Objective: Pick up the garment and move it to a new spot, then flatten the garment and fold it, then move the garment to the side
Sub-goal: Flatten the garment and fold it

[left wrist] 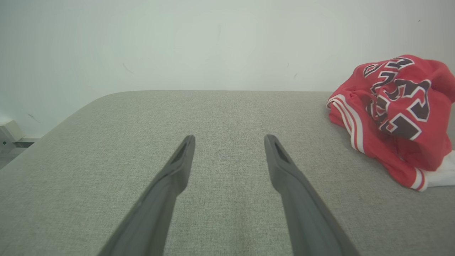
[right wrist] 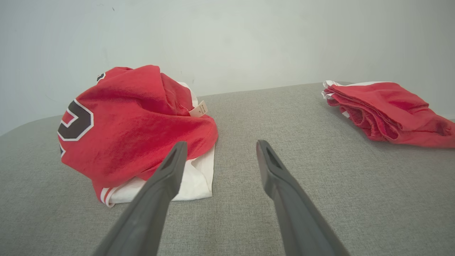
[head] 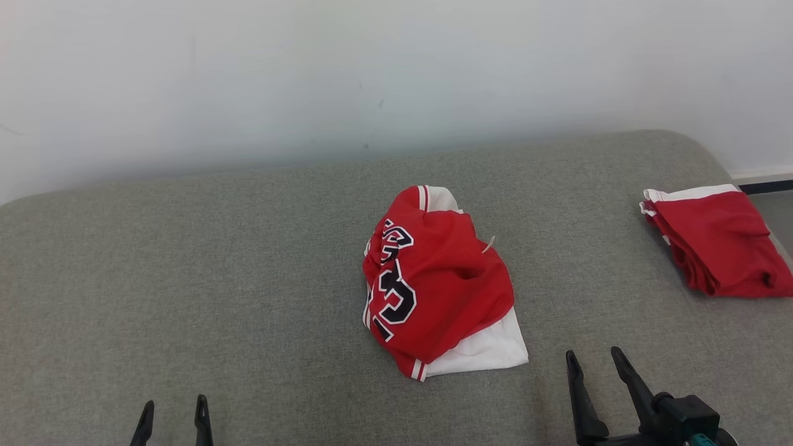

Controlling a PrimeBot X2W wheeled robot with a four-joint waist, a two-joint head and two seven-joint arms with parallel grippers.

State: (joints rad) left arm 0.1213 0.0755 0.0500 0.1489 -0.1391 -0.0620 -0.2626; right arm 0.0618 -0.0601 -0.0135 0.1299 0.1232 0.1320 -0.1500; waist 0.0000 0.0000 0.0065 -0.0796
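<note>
- A crumpled red garment (head: 433,279), a jersey with dark numerals edged in white, lies heaped near the middle of a grey padded surface (head: 217,279). A white layer shows under its near edge.
- A small pale tag (head: 489,244) sticks out of the heap's upper right side in the head view.
- The left gripper (head: 175,406) sits at the lower left of the head view, well apart from the garment. Its 2 dark fingers are spread and grasp nothing.
- In the left wrist view the jersey lies off to the right of those fingers, with bare grey fabric between them.
- The right gripper (head: 593,354) sits at the lower right, near the garment's white corner but not touching it. Its 2 fingers are released and empty.
- In the right wrist view 1 finger crosses in front of the garment's white hem.
- A folded red piece of clothing (head: 718,241), with a white band along its far edge, rests at the right end of the surface, well apart from the heap.
- A plain pale wall (head: 372,74) rises behind the surface.
</note>
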